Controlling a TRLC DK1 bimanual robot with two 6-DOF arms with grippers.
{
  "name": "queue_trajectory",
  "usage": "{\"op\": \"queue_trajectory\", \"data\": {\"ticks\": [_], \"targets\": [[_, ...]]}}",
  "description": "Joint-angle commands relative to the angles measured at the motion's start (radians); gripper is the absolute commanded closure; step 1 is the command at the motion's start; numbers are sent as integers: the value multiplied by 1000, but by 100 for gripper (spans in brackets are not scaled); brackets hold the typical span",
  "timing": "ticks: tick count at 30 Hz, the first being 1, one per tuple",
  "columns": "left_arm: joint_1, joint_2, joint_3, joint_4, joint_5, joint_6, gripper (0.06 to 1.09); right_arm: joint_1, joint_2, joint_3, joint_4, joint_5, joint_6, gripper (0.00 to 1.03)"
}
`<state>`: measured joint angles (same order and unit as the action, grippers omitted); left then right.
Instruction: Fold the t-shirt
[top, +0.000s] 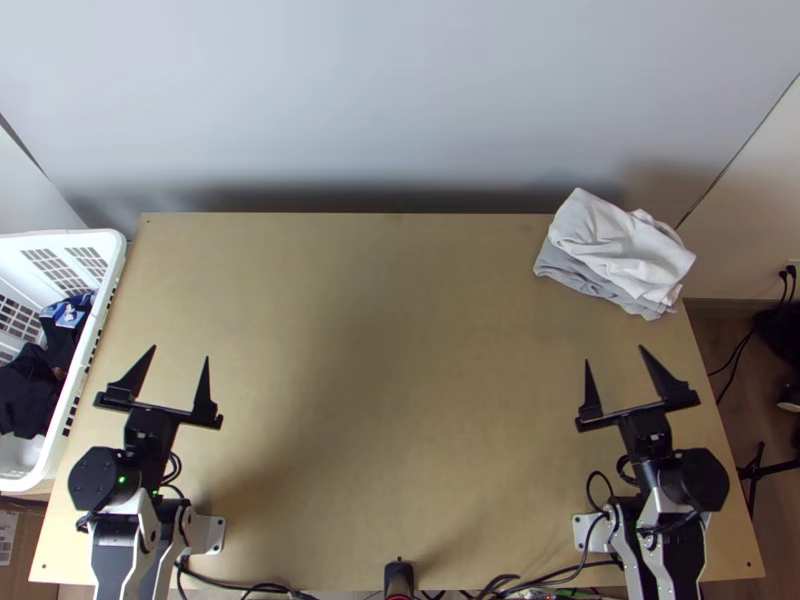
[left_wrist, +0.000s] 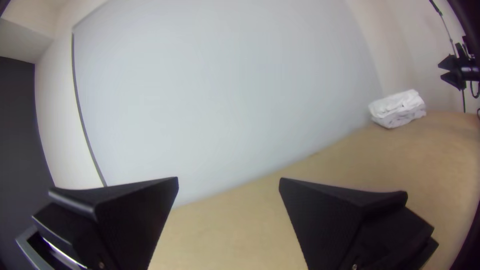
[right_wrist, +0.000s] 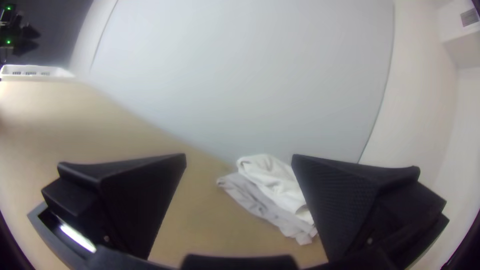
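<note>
- From where I stood, the folding looked either finished or between rounds: the white cloth (top: 620, 240) lay in a compact, doubled-over bundle on the grey cloth (top: 576, 275). Neither was spread out for folding.
- I couldn't tell whether the white cloth was the shirt meant, since no collar or sleeve could be made out. If it was, I'd have said only tidying was left, for its edges were uneven and its top was creased.
- If the job meant something among the dark clothes (top: 22, 395) in the basket (top: 70, 236), to the outer side of the left gripper (top: 180, 352), all of it was still to do: fetching, spreading, folding.
- The white cloth sat beyond the right gripper (top: 614, 354), well apart from it, at the far corner of the bench (top: 400, 400).
- Its long axis ran aslant, from the far edge, roughly straight out from the right gripper, down towards the bench's outer side. Which end was the neck, I couldn't tell.
- The grey cloth poked out beneath, on the side nearer the right gripper, lying along much the same slant.
- Both grippers were released, jaws wide apart, with nothing between them.
</note>
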<state>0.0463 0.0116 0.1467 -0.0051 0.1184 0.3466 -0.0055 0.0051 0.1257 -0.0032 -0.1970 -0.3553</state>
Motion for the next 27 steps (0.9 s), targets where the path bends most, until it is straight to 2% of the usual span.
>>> {"op": "queue_trajectory", "data": {"ticks": [1,5,8,13,27], "targets": [[3,-13,-70,-26,4,25,10,32,-8,-28,-179,-1,-22,4],[-95,-12,-72,-154,20,58,10,130,-10,-28,-259,-1,-25,4],[-186,-12,-72,-257,21,100,10,125,-7,-29,-262,-1,-24,4],[-195,-10,-68,-297,44,152,10,131,-7,-29,-264,-2,-20,4],[-168,-13,-67,-299,47,167,10,130,-7,-29,-262,-2,-22,4]]}}
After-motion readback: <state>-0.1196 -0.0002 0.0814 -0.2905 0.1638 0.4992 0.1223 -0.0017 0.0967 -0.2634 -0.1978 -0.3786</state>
